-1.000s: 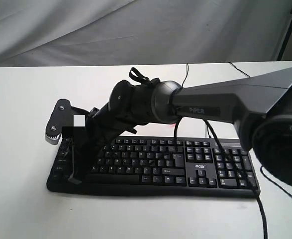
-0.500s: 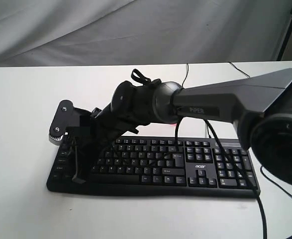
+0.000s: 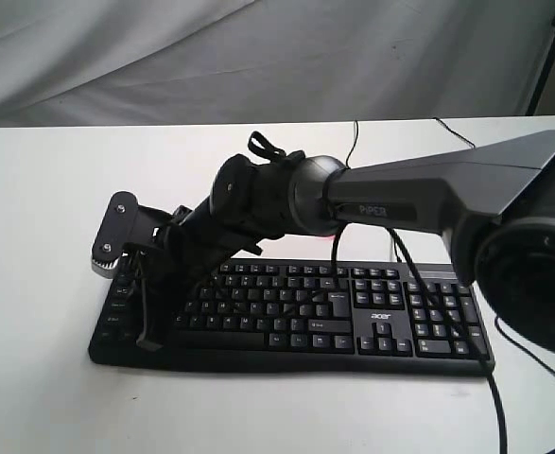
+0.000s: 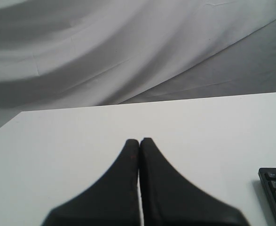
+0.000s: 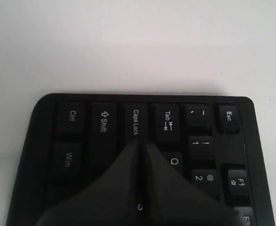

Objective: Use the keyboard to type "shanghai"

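Typing progress cannot be read off directly, since no screen is in sight and nothing on the keys records which letters have gone in. The keyboard (image 3: 353, 312) lies square to the front edge of the white tabletop (image 3: 50, 189), about midway along it, with its thin cable (image 3: 355, 142) trailing toward the back edge. The right arm (image 3: 428, 203) reaches across the middle, so the right gripper (image 3: 145, 331) hangs over the keyboard's left end. Its claw is pinched fully together into a single poking tip. In the right wrist view that tip sits at the inner edge of the Caps Lock key (image 5: 135, 122), beside Tab and Q (image 5: 174, 161), and the fingers hide the keys next along that row. That is the neighbourhood of A and S, so I judge a press of one of those letters is in hand, though which one, and whether the tip touches a key, I cannot tell. The left gripper (image 4: 138, 141) is likewise closed tight, over bare tabletop beyond the keyboard's left end, apparently idle. By my reading, most of the word may remain.
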### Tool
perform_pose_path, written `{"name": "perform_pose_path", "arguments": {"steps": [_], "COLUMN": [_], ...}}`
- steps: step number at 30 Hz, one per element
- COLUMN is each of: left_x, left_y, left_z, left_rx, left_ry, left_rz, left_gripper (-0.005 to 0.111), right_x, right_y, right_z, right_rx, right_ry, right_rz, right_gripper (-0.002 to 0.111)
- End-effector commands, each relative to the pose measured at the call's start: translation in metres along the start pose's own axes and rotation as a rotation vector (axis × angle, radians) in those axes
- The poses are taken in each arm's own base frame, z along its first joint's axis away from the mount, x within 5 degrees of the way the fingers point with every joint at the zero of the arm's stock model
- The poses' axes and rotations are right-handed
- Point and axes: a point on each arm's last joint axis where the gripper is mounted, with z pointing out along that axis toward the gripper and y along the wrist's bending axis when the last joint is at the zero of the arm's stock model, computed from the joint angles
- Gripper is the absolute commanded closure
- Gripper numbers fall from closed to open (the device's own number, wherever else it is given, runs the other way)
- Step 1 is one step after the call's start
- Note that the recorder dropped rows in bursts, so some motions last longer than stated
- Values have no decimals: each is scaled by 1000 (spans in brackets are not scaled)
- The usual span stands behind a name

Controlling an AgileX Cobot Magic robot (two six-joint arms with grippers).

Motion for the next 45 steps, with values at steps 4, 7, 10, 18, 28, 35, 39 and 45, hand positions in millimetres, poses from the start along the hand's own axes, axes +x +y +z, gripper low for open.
{"name": "perform_pose_path", "arguments": {"steps": [4, 7, 10, 18, 28, 35, 39, 45], "left_x": [2, 2, 2, 2, 2, 2, 2, 2], "left_y": [0, 0, 0, 0, 0, 0, 0, 0], "left_z": [1, 1, 1, 1, 1, 1, 1, 1], "left_rx": [5, 5, 5, 5, 5, 5, 5, 5], "left_ry": [4, 4, 4, 4, 4, 4, 4, 4], "left_rz": [-3, -3, -3, -3, -3, -3, -3, -3], "left_gripper": [106, 106, 106, 106, 106, 106, 106, 106], "right_x": [1, 7, 10, -7, -13, -13, -12, -10], "right_y": [-3, -3, -3, -3, -4, -4, -4, -6], "right_z": [-1, 5, 9, -12, -22, -22, -22, -33], "right_rx": [0, -5, -5, 2, 10, 10, 9, -13], "right_ry": [1, 14, 24, -8, -18, -18, 1, 31], "right_rz": [-6, 2, -2, -23, -26, -26, -27, -26], "right_gripper": [108, 108, 108, 108, 108, 108, 108, 108]}}
